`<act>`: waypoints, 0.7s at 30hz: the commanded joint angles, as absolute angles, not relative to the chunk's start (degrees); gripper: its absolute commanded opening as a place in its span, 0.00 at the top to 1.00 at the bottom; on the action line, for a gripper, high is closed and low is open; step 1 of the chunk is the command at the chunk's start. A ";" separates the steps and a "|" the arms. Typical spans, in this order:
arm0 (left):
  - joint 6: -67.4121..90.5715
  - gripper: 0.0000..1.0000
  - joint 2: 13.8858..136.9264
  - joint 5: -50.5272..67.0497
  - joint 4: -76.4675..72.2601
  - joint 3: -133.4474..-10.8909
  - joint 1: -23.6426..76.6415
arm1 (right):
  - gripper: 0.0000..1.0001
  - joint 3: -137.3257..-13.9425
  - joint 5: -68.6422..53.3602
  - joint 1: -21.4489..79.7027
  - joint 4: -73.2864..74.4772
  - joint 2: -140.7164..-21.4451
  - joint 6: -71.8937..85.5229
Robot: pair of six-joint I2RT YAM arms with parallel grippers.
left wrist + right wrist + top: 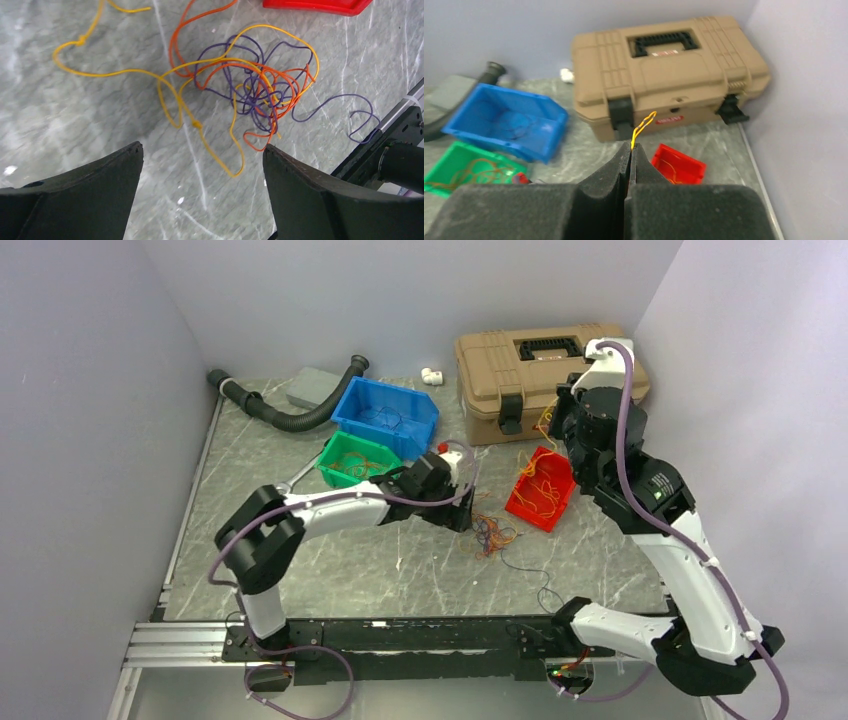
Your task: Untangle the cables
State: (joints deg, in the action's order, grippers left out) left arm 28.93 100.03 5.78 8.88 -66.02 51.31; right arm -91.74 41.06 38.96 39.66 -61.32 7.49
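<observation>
A tangle of orange, yellow and purple cables (255,85) lies on the marble table, just right of my left gripper (458,508) in the top view (490,532). One long yellow cable (100,72) trails off to the left of the tangle. My left gripper (202,150) hovers above the table with its jaws wide open and nothing between them; the tangle lies just beyond the fingertips (131,150). My right gripper (630,147) is raised high near the toolbox, shut on a thin yellow cable (644,125) that loops out past its tips (545,425).
A red bin (541,490) with yellow cables stands right of the tangle. A green bin (355,460) and a blue bin (385,415) stand behind my left arm. A tan toolbox (545,375), black corrugated hose (290,415) and grey block (315,388) line the back.
</observation>
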 commanded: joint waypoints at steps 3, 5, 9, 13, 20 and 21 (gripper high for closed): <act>34.32 0.12 107.28 8.71 11.12 -71.53 52.91 | 1.00 -86.47 33.39 28.05 41.32 -60.56 11.66; 35.49 0.22 108.58 9.87 9.74 -70.97 52.91 | 1.00 -83.85 30.45 25.26 40.34 -60.45 12.94; 36.72 0.58 109.35 11.39 7.31 -68.50 52.87 | 1.00 -79.09 24.62 19.78 37.71 -61.15 15.67; 36.33 0.83 104.82 8.25 8.12 -64.13 52.83 | 1.00 -74.46 21.99 15.99 35.79 -63.36 17.70; 33.03 1.00 91.15 0.21 17.01 -58.11 52.74 | 1.00 -66.68 21.51 11.00 31.86 -65.92 20.83; 32.66 1.00 89.14 -1.89 18.32 -57.60 52.74 | 1.00 -65.72 21.64 10.76 31.48 -66.35 21.16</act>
State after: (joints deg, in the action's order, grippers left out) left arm 34.92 97.69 4.47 13.87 -58.65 52.73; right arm -68.38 22.72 12.32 36.34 -65.82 18.31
